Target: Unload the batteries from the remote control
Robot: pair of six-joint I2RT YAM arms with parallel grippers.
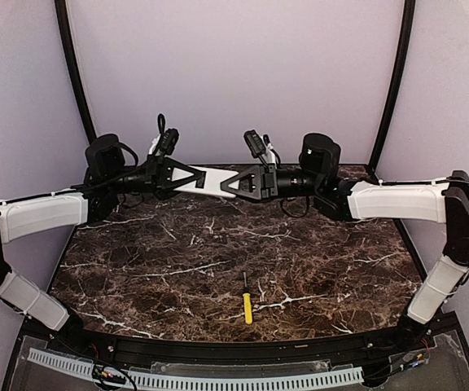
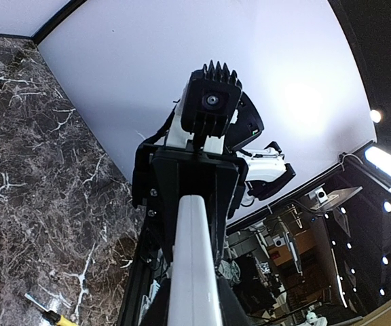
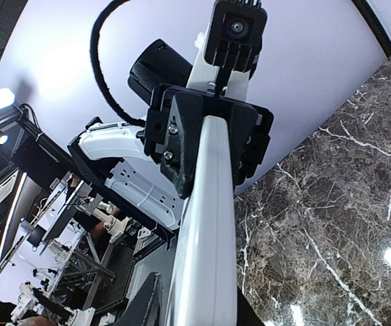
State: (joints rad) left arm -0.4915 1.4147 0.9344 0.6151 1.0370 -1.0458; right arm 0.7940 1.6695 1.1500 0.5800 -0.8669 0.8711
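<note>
Both jaws pinch the remote control [image 1: 211,179], one at each end, and you hold it up in the air
Your dark marble table [image 1: 316,244] lies below, veined in white; the left arm [image 1: 43,216] and right arm [image 1: 397,199] reach in from the sides towards the far edge, so the left gripper [image 1: 187,177] and right gripper [image 1: 236,182] face each other tip to tip. The remote control is a flat white bar, roughly level between them and clear of the tabletop; each wrist view looks along it to the other gripper clamped on its far end. A yellow-handled screwdriver [image 1: 247,305] lies on the table near the front edge, well apart from the remote control
</note>
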